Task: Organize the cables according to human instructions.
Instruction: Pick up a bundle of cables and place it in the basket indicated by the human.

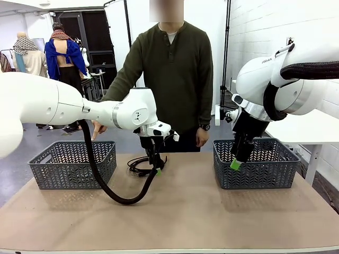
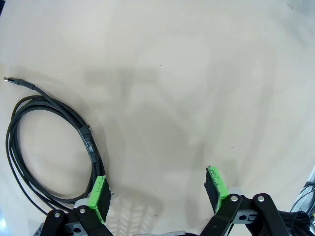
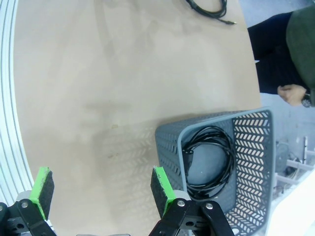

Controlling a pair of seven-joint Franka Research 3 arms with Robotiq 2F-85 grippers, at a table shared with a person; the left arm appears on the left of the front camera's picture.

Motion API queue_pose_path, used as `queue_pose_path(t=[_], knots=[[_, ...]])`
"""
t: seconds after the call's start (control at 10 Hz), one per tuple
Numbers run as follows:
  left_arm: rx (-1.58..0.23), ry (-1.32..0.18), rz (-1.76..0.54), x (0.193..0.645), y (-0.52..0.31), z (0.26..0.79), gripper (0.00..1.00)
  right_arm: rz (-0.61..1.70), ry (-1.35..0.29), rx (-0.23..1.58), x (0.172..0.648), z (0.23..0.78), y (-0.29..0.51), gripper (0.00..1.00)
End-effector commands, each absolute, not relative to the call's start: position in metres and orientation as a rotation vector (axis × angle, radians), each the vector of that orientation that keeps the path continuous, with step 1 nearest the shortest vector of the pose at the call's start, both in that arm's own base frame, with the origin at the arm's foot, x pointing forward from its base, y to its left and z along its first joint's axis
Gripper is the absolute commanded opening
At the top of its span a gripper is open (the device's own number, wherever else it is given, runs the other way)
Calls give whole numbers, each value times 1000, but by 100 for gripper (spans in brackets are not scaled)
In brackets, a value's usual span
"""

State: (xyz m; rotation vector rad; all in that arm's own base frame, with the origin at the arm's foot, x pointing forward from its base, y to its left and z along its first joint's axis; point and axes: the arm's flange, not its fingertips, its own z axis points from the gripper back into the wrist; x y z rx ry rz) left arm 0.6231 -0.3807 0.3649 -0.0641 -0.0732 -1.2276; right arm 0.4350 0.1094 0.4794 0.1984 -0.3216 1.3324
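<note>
One cable (image 1: 136,165), a thin black cord coiled in a round loop, lies on the table near the far edge. My left gripper (image 1: 157,169) hovers just over its right side, open. In the left wrist view the loop (image 2: 49,142) lies to the left of the open gripper (image 2: 157,191), and one green pad (image 2: 98,196) is right by the cord. My right gripper (image 1: 236,163) hangs open in front of the right basket (image 1: 259,177). Beside the open right gripper (image 3: 101,187), another coiled cable (image 3: 211,162) lies inside that basket (image 3: 251,142). The human (image 1: 169,74) stands across the table, one hand (image 1: 96,129) pointing down toward the left basket (image 1: 63,177).
My left arm's thick black hose (image 1: 116,197) sags onto the table between the left basket and the loose cable. The person's other hand (image 1: 202,137) hangs by the table's far edge. Bare tabletop (image 1: 185,217) stretches across the front.
</note>
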Motion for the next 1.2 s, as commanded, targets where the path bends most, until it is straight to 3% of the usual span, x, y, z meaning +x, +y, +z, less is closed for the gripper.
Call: queue_pose_path(t=[0.0,0.2,0.4,1.1], knots=[[-57,-77,-1230,621,-379,366,100,1321,-319,188,438,480,110,100],[-64,-73,-1228,623,-381,365,100,1321,-319,188,438,480,110,100],[-42,-101,-1207,657,-381,389,100,1321,-319,188,438,480,110,100],[-40,-80,-1198,695,-397,380,100,1321,-319,188,438,480,110,100]])
